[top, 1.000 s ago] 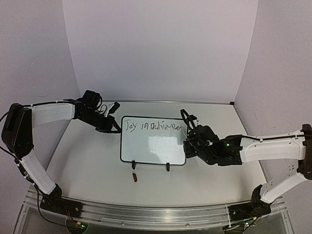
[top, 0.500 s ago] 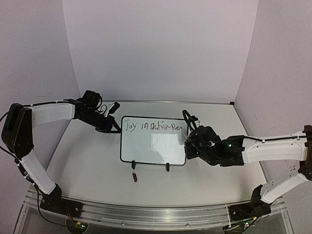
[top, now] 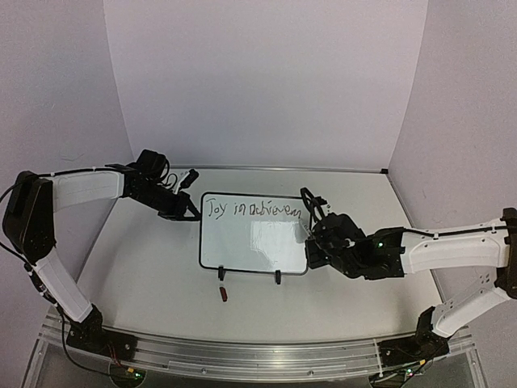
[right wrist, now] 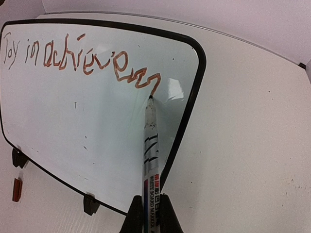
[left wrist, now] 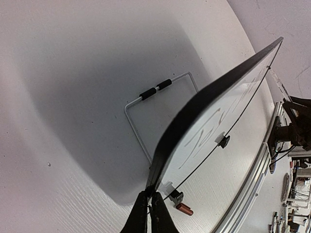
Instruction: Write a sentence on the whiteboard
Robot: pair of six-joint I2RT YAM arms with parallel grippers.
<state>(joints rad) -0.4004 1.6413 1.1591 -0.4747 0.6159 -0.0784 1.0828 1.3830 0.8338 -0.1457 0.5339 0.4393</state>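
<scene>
**Top view.** Whiteboard (top: 252,246): stands mid-table (top: 137,275), leaning back, on two black clip feet (top: 278,276). One line of writing (top: 250,209) runs along its upper edge. Left gripper (top: 192,213): at the board's far left corner. Right gripper (top: 310,234): at the board's right edge. Cap (top: 224,294): small and reddish-brown, lying on the table just in front of the board, near the left foot.

**Left wrist view.** The fingers are pinched together on the board's corner. The board shows nearly edge-on, dark back uppermost. Wire stand (left wrist: 155,89): a white loop with black sleeves, behind the board and resting on the table.

**Right wrist view.** Marker (right wrist: 150,145): clamped between the closed fingers. Its tip touches the board at the end of the writing, close to the right frame. The writing is orange-red and reads "Joy in achievem".
</scene>
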